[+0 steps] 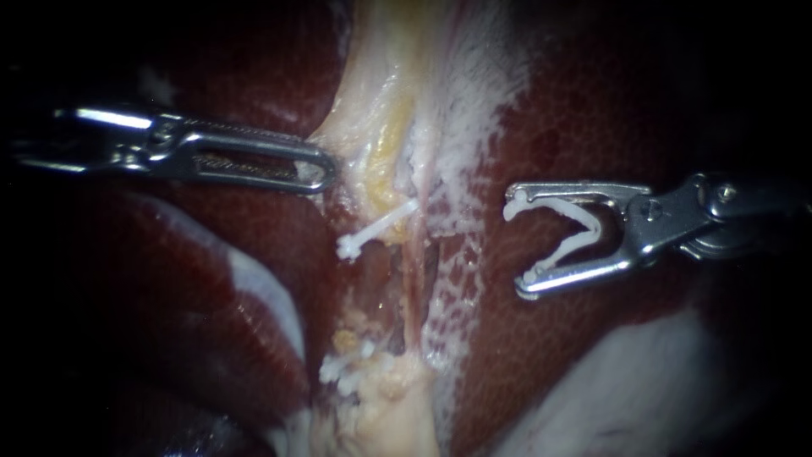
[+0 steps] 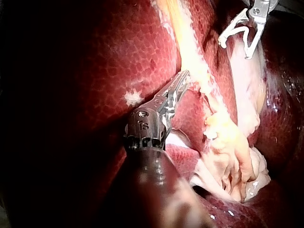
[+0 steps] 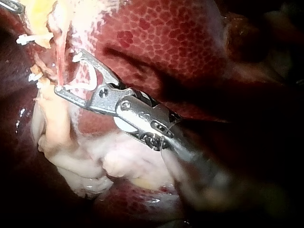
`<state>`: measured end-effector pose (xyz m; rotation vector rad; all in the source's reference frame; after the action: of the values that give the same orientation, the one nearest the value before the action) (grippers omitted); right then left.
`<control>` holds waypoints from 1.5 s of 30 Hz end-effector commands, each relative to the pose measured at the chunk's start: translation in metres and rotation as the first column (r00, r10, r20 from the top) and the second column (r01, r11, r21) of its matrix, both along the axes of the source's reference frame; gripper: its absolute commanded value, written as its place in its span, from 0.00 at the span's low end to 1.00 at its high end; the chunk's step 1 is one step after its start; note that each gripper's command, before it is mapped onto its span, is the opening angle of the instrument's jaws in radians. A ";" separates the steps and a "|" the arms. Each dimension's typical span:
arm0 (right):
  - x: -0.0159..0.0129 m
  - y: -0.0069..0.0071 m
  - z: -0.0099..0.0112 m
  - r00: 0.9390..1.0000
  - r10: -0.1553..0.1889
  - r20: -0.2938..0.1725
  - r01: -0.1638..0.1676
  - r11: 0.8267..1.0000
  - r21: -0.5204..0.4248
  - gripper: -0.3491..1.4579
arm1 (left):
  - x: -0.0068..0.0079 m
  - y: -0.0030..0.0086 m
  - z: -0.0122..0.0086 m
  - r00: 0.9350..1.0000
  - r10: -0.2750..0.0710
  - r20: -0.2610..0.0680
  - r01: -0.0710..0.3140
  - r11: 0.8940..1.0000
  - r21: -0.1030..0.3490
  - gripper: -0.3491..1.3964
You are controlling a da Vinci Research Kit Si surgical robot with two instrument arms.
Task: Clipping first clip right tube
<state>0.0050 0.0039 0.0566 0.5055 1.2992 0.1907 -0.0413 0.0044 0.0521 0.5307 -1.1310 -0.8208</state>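
1. Endoscope view: both shafts fade into the dark at the edges. The left instrument [image 1: 324, 173] has its jaws clenched flat together, the tip nipping the edge of the pale tissue [image 1: 372, 110]. How much is caught is hard to make out. The right instrument [image 1: 518, 244] has its jaws spread wide, with an open white clip [image 1: 592, 227] seated between them, one arm against each jaw. It hangs over the liver [image 1: 575, 110], apart from the pink tube [image 1: 413, 279], which runs down the pale strip between the two instruments. A second clip [image 1: 372, 230] lies slantwise just beside that tube; I cannot tell whether it touches it.

2. Left wrist view: the left instrument's shaft is a dark blur. Its jaws [image 2: 184, 76] are closed on the edge of the pale tissue [image 2: 190, 47]. Ahead, the right instrument [image 2: 235, 47] is cut off by the frame, so only its spread jaws and the white clip [image 2: 231, 28] show. The pink tube cannot be picked out here.

3. Right wrist view: the shaft is blurred. The right instrument [image 3: 67, 71] holds the white clip [image 3: 93, 78] in wide jaws. The pink tube [image 3: 59, 52] lies just ahead of the mouth, and one jaw tip looks close against it, though contact cannot be judged. The second clip [image 3: 31, 39] sits beyond the tube. Only a cut-off sliver of the left instrument [image 3: 10, 5] shows.
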 end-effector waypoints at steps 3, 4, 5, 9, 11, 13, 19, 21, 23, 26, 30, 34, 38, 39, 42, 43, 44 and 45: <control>0.0000 -0.0001 0.0001 1.000 0.000 0.000 0.000 1.000 -0.001 0.52 | 0.0000 0.0000 -0.0001 1.000 0.000 0.000 0.000 1.000 0.000 0.03; 0.0001 -0.0001 0.0001 1.000 0.000 0.000 0.000 1.000 -0.001 0.52 | 0.0000 0.0000 -0.0001 1.000 0.000 0.000 0.000 1.000 0.000 0.03; 0.0001 -0.0002 0.0002 1.000 0.000 0.000 0.000 1.000 -0.002 0.52 | 0.0000 0.0000 -0.0001 1.000 0.000 0.000 0.000 1.000 0.000 0.03; 0.0006 -0.0010 0.0008 1.000 0.002 0.002 -0.002 1.000 -0.008 0.52 | 0.0006 0.0004 -0.0005 1.000 -0.009 -0.006 0.009 1.000 0.000 0.02; 0.0009 -0.0017 0.0013 1.000 0.006 0.006 -0.006 1.000 -0.002 0.52 | 0.0010 0.0008 -0.0008 1.000 -0.014 -0.009 0.014 1.000 0.001 0.02; 0.0014 -0.0025 0.0020 1.000 0.013 0.013 -0.013 1.000 0.013 0.52 | 0.0018 0.0013 -0.0012 1.000 -0.021 -0.014 0.021 1.000 0.002 0.02; 0.0037 -0.0051 0.0045 1.000 0.010 0.025 -0.012 0.998 0.065 0.52 | 0.0050 0.0034 -0.0024 0.998 -0.054 -0.035 0.055 0.998 0.012 0.02; 0.0045 -0.0059 0.0054 1.000 0.004 0.027 -0.006 0.996 0.084 0.52 | 0.0059 0.0040 -0.0026 0.997 -0.060 -0.041 0.060 0.998 0.009 0.02; 0.0053 -0.0066 0.0064 1.000 -0.001 0.029 -0.002 0.995 0.101 0.52 | 0.0063 0.0043 -0.0028 0.997 -0.065 -0.041 0.066 0.998 0.010 0.02; 0.0066 -0.0073 0.0080 0.999 -0.005 0.033 0.002 0.993 0.117 0.52 | 0.0066 0.0044 -0.0030 0.997 -0.068 -0.040 0.068 0.998 0.005 0.02; 0.0082 -0.0076 0.0095 0.999 -0.018 0.032 0.014 0.991 0.132 0.52 | 0.0065 0.0043 -0.0037 0.997 -0.070 -0.039 0.070 0.998 0.001 0.02; 0.0096 -0.0077 0.0099 0.999 -0.026 0.031 0.022 0.990 0.140 0.52 | 0.0065 0.0043 -0.0040 0.997 -0.071 -0.038 0.071 0.997 -0.004 0.02; 0.0108 -0.0076 0.0100 0.999 -0.028 0.033 0.023 0.988 0.152 0.52 | 0.0065 0.0043 -0.0040 0.997 -0.071 -0.038 0.071 0.997 -0.004 0.02; 0.0111 -0.0077 0.0100 0.999 -0.032 0.031 0.027 0.988 0.154 0.52 | 0.0065 0.0043 -0.0040 0.997 -0.071 -0.038 0.071 0.997 -0.004 0.02; 0.0117 -0.0078 0.0103 0.999 -0.033 0.033 0.027 0.986 0.164 0.52 | 0.0064 0.0042 -0.0040 0.997 -0.071 -0.038 0.071 0.997 -0.004 0.02; 0.0120 -0.0078 0.0103 0.999 -0.034 0.033 0.028 0.986 0.163 0.52 | 0.0064 0.0042 -0.0041 0.997 -0.071 -0.038 0.071 0.997 -0.004 0.02; 0.0122 -0.0079 0.0104 0.999 -0.036 0.033 0.030 0.985 0.169 0.52 | 0.0064 0.0042 -0.0041 0.997 -0.071 -0.038 0.071 0.997 -0.004 0.02; 0.0124 -0.0079 0.0104 0.999 -0.037 0.034 0.030 0.984 0.175 0.52 | 0.0064 0.0042 -0.0041 0.997 -0.071 -0.038 0.071 0.997 -0.004 0.02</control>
<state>0.0175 -0.0040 0.0670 0.6708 1.2425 0.2856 -0.0348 0.0087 0.0480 0.4726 -1.1210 -0.8873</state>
